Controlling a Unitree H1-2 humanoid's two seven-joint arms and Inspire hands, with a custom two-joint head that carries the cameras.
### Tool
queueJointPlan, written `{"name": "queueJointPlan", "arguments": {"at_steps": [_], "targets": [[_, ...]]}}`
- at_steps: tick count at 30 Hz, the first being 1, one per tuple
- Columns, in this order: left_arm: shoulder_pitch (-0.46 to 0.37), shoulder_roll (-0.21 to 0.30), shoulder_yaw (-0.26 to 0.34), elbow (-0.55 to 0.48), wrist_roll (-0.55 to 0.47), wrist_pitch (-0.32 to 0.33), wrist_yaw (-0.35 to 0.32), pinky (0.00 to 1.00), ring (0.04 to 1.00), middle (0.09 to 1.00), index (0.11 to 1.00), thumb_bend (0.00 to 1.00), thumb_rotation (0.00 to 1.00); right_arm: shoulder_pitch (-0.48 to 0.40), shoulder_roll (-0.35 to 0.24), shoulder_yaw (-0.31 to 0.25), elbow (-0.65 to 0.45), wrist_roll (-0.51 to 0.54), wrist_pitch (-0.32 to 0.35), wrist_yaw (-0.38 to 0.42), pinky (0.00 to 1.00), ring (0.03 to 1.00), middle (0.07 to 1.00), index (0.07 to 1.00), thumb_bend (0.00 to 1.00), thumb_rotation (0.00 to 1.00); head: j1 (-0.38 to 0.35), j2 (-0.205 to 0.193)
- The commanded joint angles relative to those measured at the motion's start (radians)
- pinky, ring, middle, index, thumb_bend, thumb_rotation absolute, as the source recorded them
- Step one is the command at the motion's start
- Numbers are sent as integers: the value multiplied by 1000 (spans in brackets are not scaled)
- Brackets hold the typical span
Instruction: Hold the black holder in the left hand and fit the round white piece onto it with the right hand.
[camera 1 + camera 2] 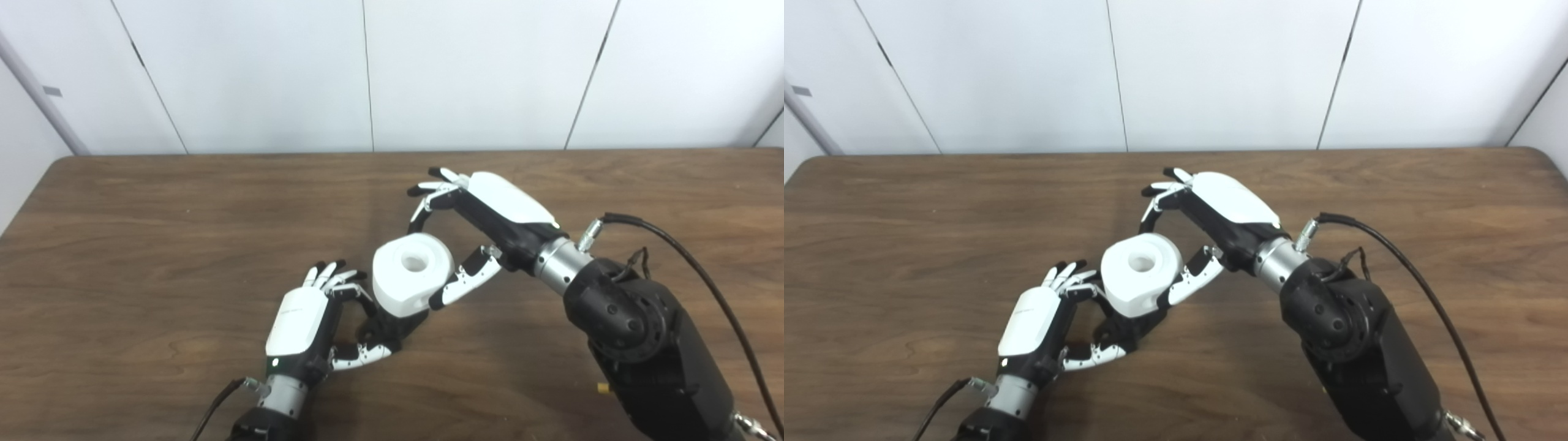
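Near the middle of the frame the round white piece (411, 274) sits atop the black holder (392, 326), its center hole facing up and slightly toward the camera. The left robot hand (318, 321) grips the holder from the lower left, fingers curled around it. The right robot hand (471, 236) pinches the white piece between thumb and fingers; both views show much the same above the table (906, 257).

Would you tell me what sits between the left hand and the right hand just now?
The round white piece sits between the left hand and right hand, atop the black holder; both eye views show it.
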Motion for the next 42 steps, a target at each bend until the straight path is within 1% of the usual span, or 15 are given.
{"name": "queueJointPlan", "arguments": {"at_steps": [1, 7, 12, 25, 35, 36, 42], "targets": [[-7, -8, -19, 16, 12, -10, 12, 1000, 938, 818, 486, 522, 48, -24, 4, -1, -4, -13, -41, -28, 1000, 999, 878, 485, 519, 141, 2, 0], [-8, -8, -23, 16, 10, -4, 13, 1000, 938, 819, 486, 522, 48, -17, 10, 15, 24, -34, -89, -48, 1000, 1000, 876, 485, 517, 142, 5, 0], [-9, -6, -26, 14, 7, 1, 7, 1000, 939, 819, 486, 522, 48, -14, 21, 10, 39, -34, -105, -54, 1000, 1000, 878, 485, 518, 143, 5, 0], [-12, -5, -32, 16, 12, 4, 8, 1000, 940, 819, 486, 522, 49, -5, 45, 9, 55, -37, -99, -63, 1000, 1000, 879, 484, 518, 141, 7, -1], [-11, -6, -31, 14, 7, 6, 7, 1000, 941, 820, 486, 522, 48, 5, 40, 6, 55, -31, -100, -57, 1000, 1000, 882, 484, 519, 140, 7, -1], [-12, -6, -31, 13, 8, 6, 8, 1000, 941, 820, 486, 522, 48, 4, 39, 6, 55, -31, -100, -56, 1000, 1000, 882, 484, 519, 140, 5, 6], [-13, -5, -29, 13, 10, 7, 9, 1000, 938, 819, 486, 522, 48, 4, 33, 5, 56, -31, -99, -51, 1000, 1000, 882, 484, 520, 139, 0, 9]]}}
